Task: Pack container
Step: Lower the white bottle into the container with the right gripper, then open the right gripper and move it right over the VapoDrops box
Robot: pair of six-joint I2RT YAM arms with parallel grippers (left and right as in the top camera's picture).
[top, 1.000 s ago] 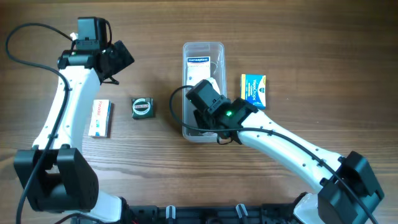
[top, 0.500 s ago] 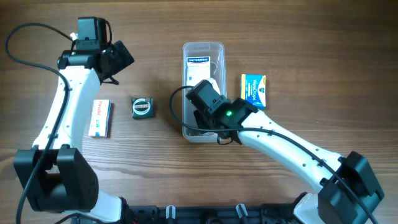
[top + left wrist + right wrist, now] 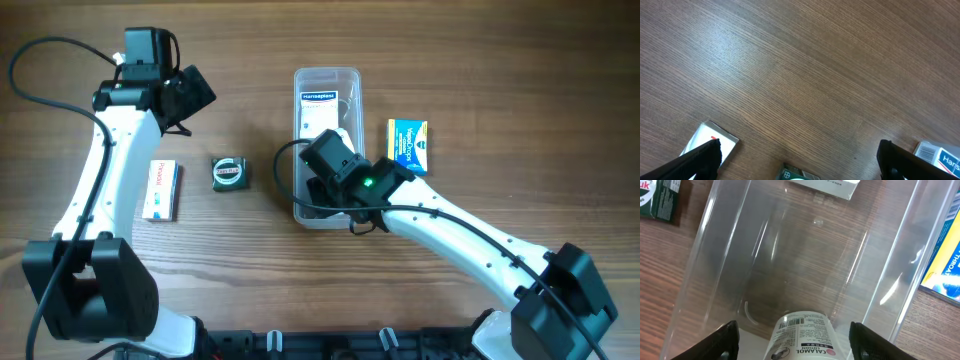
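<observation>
The clear container lies lengthwise mid-surface, with a white box in its far end and a white bottle in its near end. The right hand reaches into that near end, its fingers apart on either side of the bottle and not touching it, while a blue-and-yellow box lies just beside the container's right wall. The left hand hangs over bare wood, fingers wide apart and holding nothing, near a red-printed white box and a dark green packet.
</observation>
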